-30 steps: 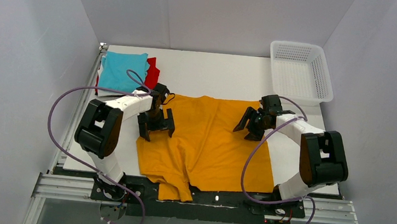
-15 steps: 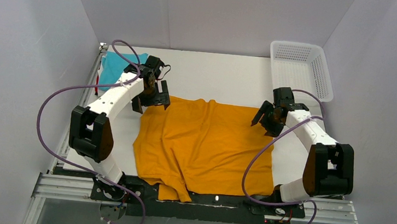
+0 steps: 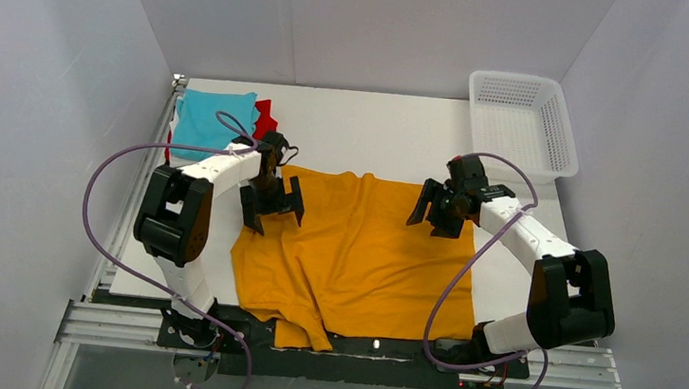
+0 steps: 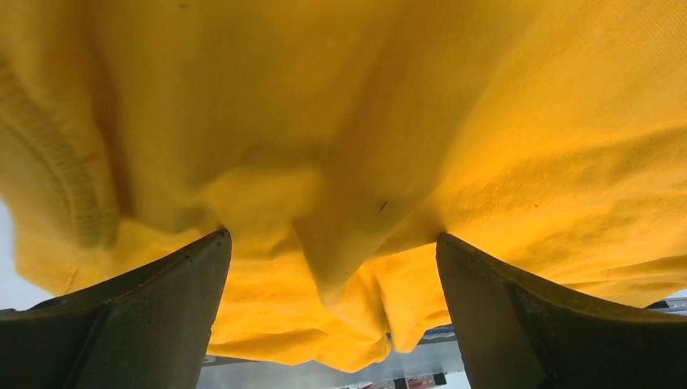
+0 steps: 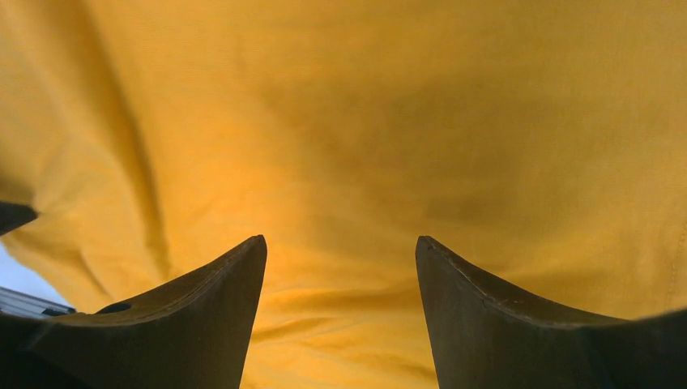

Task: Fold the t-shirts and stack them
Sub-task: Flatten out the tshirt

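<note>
Mustard-orange t-shirt [image 3: 364, 254] lies spread mid-table [image 3: 376, 126], its near hem draping over the near edge. I judge I'm at the first fold, lining up a two-handed grab on the far edge. Folded turquoise t-shirt [image 3: 214, 120] and red t-shirt [image 3: 266, 130] sit far left, basket [image 3: 519, 126] far right, with bare room between. Left gripper [image 3: 274, 214] is spread wide over the bunched far-left corner, right gripper [image 3: 432, 220] spread over flat far-right cloth. Neither is pinching. Next I drop and close both.

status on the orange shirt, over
Left claw and right claw open over the far half, nothing gripped. Orange shirt spread out, unfolded, cloth bunched under left claw. Nothing in the way.
</note>
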Controlling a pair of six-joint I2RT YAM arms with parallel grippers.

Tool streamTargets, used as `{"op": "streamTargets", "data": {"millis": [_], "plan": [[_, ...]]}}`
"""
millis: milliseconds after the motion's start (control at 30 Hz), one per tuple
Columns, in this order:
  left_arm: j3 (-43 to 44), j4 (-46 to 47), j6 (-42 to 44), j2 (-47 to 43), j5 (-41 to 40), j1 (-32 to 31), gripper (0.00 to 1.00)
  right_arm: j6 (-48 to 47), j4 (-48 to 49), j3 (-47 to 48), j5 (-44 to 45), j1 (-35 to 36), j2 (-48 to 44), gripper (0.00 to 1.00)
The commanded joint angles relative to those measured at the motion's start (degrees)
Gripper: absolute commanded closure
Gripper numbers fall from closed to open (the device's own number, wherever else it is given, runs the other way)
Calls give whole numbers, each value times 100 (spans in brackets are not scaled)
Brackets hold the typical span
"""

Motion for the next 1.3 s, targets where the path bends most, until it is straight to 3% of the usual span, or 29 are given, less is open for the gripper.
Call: {"op": "streamTargets", "data": {"millis": [0,233,467,667,800,967,1267], "plan": [[0,-214,-219,147,76,-38,0,121,127,39,-14,-68,607,25],[1080,-299,-56,1272,-82,373,0,135,-20,975,130,-505,1650,25],[2847,-1006,523,2507,39,595,0,-292,-316,2108,382,-830,2379,25],[3906,-1286,825,3072,-252,651,1,-609,-539,3035,766,-894,2956,26],[4586,-1618,950,3284,-9,677,0,-748,-600,3312,990,-894,2972,26],[4003,-1568,930,2406,137,580,0,-875,-608,3091,927,-842,2466,26],[1331,-1419,448,-631,-537,138,0,-1070,-437,2245,878,-484,908,25]]}}
